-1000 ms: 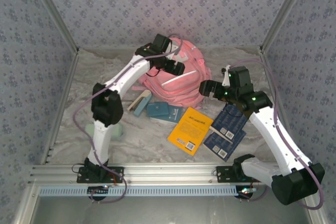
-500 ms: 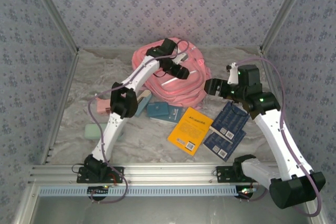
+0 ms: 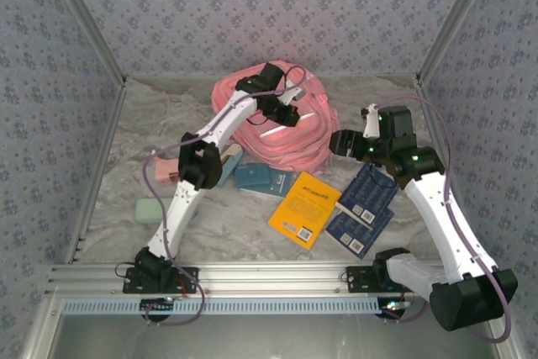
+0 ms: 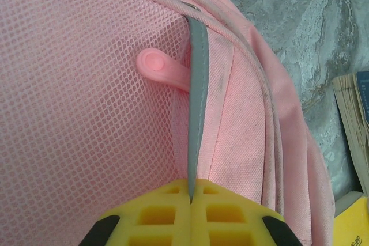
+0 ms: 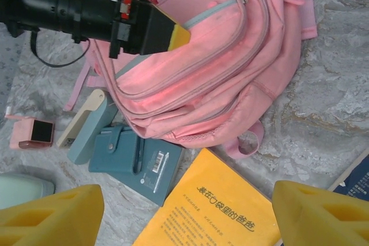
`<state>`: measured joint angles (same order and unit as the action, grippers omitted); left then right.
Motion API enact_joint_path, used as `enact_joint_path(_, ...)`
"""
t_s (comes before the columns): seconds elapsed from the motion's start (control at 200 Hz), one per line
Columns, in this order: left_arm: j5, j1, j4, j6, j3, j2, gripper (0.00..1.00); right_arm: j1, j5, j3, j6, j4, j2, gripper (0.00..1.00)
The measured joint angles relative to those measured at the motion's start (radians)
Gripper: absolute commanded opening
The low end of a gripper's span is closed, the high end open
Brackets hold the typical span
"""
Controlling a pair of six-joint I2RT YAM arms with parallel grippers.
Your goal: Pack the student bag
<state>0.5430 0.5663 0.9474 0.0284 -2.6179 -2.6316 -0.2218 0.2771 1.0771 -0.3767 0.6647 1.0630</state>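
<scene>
We find the student bag lying at the far middle of the worktop, front pockets up. Our left tool sits on top of it, clenched on the grey zip band, which runs straight away from the pads. Our right tool hangs released just off the bag's right side, above the bare worktop. We judge that the left arm should pull along that band's line, while the right arm, nearer the books, fetches.
</scene>
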Motion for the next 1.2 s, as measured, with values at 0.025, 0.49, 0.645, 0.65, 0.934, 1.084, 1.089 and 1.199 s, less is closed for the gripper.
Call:
enact_joint_path(0.025,0.0,-0.003,0.0,0.001,-0.002,0.0,0.0,0.0,-0.001,0.001,0.0,0.001,0.005,0.77)
enact_joint_path(0.49,-0.065,-0.057,-0.022,0.036,-0.042,0.158,0.0,-0.003,-0.05,0.036,-0.053,0.028,0.012,0.74)
enact_joint_path(0.645,-0.064,-0.094,-0.023,0.058,-0.035,0.226,0.0,-0.021,-0.052,0.012,-0.058,0.039,-0.018,0.74)
enact_joint_path(0.65,-0.063,-0.095,-0.022,0.059,-0.034,0.229,0.0,-0.023,-0.052,0.011,-0.058,0.04,-0.018,0.74)
enact_joint_path(0.934,0.033,-0.071,0.037,0.338,0.256,0.444,0.0,-0.155,-0.134,-0.146,-0.06,0.029,-0.009,0.72)
enact_joint_path(1.084,0.033,0.002,0.073,0.632,0.574,0.638,0.0,-0.156,-0.198,-0.266,-0.089,-0.006,-0.043,0.72)
enact_joint_path(1.089,0.032,0.005,0.076,0.645,0.586,0.646,0.0,-0.156,-0.199,-0.267,-0.09,-0.007,-0.043,0.72)
enact_joint_path(1.199,0.034,0.049,0.086,0.816,0.728,0.733,0.0,-0.146,-0.214,-0.272,-0.103,-0.056,-0.051,0.73)
